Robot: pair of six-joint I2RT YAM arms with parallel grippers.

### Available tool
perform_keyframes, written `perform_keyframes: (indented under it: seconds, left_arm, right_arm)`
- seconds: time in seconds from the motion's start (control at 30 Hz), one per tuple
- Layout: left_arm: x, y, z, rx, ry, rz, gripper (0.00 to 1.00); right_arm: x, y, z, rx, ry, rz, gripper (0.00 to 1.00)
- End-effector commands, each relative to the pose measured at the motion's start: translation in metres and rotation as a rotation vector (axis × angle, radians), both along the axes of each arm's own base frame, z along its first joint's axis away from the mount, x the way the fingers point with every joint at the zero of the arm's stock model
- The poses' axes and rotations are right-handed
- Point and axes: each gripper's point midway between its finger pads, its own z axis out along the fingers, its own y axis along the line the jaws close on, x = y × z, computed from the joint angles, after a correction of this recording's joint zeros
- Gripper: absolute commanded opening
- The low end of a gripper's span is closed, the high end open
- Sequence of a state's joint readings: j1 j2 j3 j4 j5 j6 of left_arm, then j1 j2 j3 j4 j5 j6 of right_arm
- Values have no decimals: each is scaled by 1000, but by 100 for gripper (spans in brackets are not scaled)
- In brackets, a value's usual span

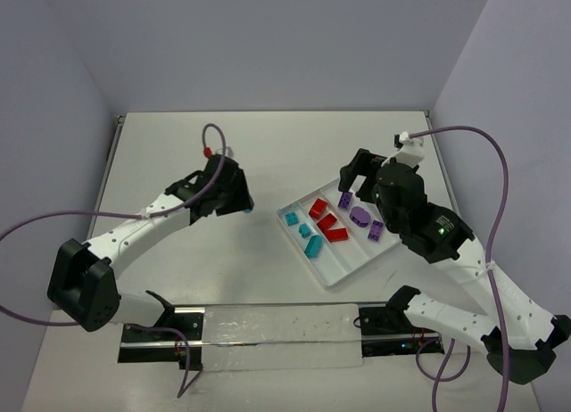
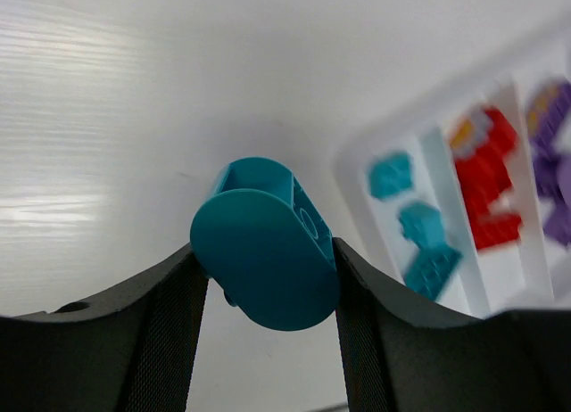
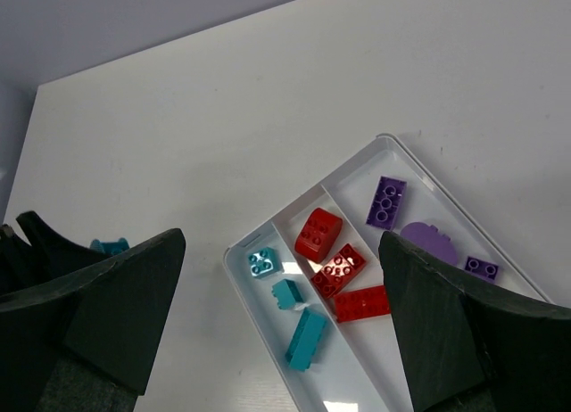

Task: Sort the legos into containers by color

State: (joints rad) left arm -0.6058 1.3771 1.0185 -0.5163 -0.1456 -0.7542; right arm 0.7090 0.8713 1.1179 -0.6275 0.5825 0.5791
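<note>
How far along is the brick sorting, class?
Done: teal bricks, red bricks and purple bricks lie sorted in the tray's three compartments. In hand: the left end effector grips a rounded teal brick. Left: adding it to the teal compartment. The right end effector is open, empty.

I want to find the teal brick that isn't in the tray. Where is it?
In the left wrist view, the teal brick is pinched in the left gripper, left of the white tray.

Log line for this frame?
left tool: shut on teal lego | right tool: open, by tray | legos in tray: grouped by color
</note>
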Motion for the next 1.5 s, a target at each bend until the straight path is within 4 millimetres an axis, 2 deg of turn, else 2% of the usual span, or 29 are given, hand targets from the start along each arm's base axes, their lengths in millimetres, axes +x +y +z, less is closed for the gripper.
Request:
perform_keyframes:
  seconds: [0.0,0.03,0.1,0.27,0.4,0.6,0.8,0.87,0.97,1.07,1.13,1.23,1.4,1.47]
  left_arm:
    - [-38,-71,23,14,-15,-243,0]
    - [-41,-86,26,30,-20,-265,0]
    - [-64,-119,25,66,-15,-341,0]
    - [-89,-194,21,67,-22,-484,0]
    - [-106,-223,11,78,-12,-548,0]
    - [-129,-234,-5,84,24,-589,1]
    - [-142,-232,-19,125,50,-578,13]
    - [-142,-230,-20,135,47,-571,19]
    - [-143,-224,-23,159,51,-554,36]
    - [-144,-219,-24,177,48,-538,47]
    - [-144,-218,-21,173,42,-535,59]
    - [-143,-219,-14,167,27,-533,70]
    - [-140,-221,2,151,-2,-536,75]
    - [-139,-222,9,138,-15,-533,82]
  right_arm:
    - [-6,-24,7,5,-42,-93,97]
    - [-9,-27,10,19,-56,-100,97]
    - [-11,-32,14,29,-73,-116,97]
    - [-18,-46,19,32,-80,-158,97]
    - [-29,-62,24,67,-125,-200,97]
    - [-39,-80,28,77,-153,-243,97]
    - [-37,-77,26,75,-146,-238,97]
    - [-36,-75,28,77,-144,-231,97]
    - [-36,-73,29,74,-143,-224,97]
    - [-36,-74,29,79,-145,-225,97]
    - [-37,-73,30,87,-147,-220,97]
    - [-37,-72,31,89,-145,-214,97]
    - [-38,-72,34,90,-145,-210,97]
    - [-38,-72,34,90,-145,-209,97]
